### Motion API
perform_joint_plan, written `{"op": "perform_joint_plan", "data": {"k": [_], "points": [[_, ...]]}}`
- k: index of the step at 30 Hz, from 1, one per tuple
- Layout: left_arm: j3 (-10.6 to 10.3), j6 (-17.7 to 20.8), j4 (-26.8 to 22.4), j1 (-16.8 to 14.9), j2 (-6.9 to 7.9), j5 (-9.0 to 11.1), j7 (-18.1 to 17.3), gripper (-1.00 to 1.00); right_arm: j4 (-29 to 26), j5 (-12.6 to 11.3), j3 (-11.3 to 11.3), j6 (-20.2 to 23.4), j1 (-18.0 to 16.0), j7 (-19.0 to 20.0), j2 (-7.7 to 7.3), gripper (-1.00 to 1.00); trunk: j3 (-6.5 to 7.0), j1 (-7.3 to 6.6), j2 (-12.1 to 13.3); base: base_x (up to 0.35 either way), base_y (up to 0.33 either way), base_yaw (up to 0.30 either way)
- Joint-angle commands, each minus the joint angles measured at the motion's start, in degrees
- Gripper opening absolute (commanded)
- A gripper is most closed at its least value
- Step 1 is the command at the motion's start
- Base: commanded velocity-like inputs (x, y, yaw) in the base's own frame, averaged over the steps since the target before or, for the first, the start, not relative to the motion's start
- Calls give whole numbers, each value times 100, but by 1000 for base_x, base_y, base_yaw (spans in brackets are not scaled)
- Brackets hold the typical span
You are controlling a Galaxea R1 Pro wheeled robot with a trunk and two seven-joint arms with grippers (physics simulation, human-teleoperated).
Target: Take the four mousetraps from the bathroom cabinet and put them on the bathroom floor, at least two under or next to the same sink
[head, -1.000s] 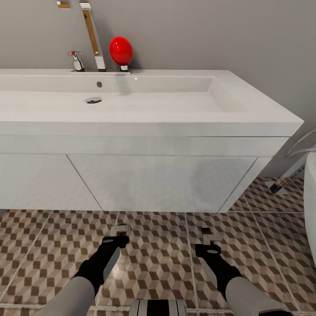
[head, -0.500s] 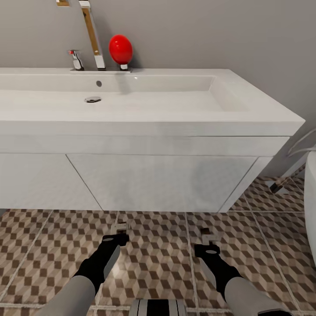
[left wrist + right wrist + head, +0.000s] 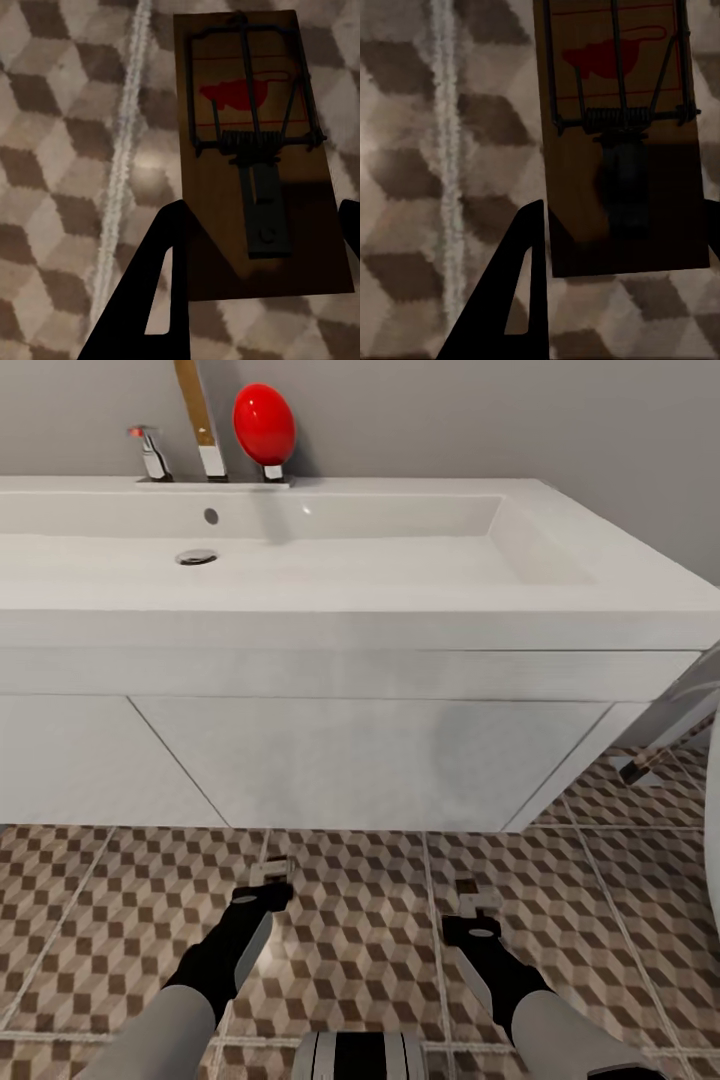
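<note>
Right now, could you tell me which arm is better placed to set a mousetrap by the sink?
Left, probably: its pincer, holding a brown wooden mousetrap, sits nearer the white rectangular sink.

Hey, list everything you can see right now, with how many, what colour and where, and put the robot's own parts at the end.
sink: one, white, wall-hung unit ahead of the robot
tap: one, chrome, at the basin's back edge
red oval object: one, red, behind the basin beside the tap
drain: one, metallic, in the basin floor
bathroom floor: brown, beige and cream cube tiles, below the sink
left-hand mousetrap: one, brown board with dark metal, between the left fingers
right-hand mousetrap: one, brown board with dark metal, between the right fingers
left gripper: one, black, low over the floor, fingers either side of its trap
right gripper: one, black, low over the floor, likewise
</note>
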Motion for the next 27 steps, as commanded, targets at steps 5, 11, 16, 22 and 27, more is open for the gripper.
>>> {"op": "perform_joint_plan", "data": {"k": [5, 11, 16, 22, 27], "points": [[-39, -3, -19, -1, 11, 28, 62, -100, -68, -32, 48, 171, -4, -31, -4, -100, -115, 11, -9, 0, 0, 0], [-73, -505, 34, -1, 3, -1, 73, -100, -171, -11, 42, 261, -5, -31, -23, -100, -248, 27, -17, 0, 0, 0], [-91, -798, 156, -1, -13, -1, 124, -100, -206, -34, 40, 232, -130, -31, -29, -100, -359, 40, -23, 0, 0, 0], [-92, -856, 295, -1, 2, -1, 154, -100, -174, -47, 39, 83, -213, -31, -30, -100, -492, 55, -31, 0, 0, 0], [-87, -878, 407, -1, 26, -9, 158, -100, -180, -26, 39, 36, -223, -31, -24, -100, -603, 68, -38, 0, 0, 0]]}}
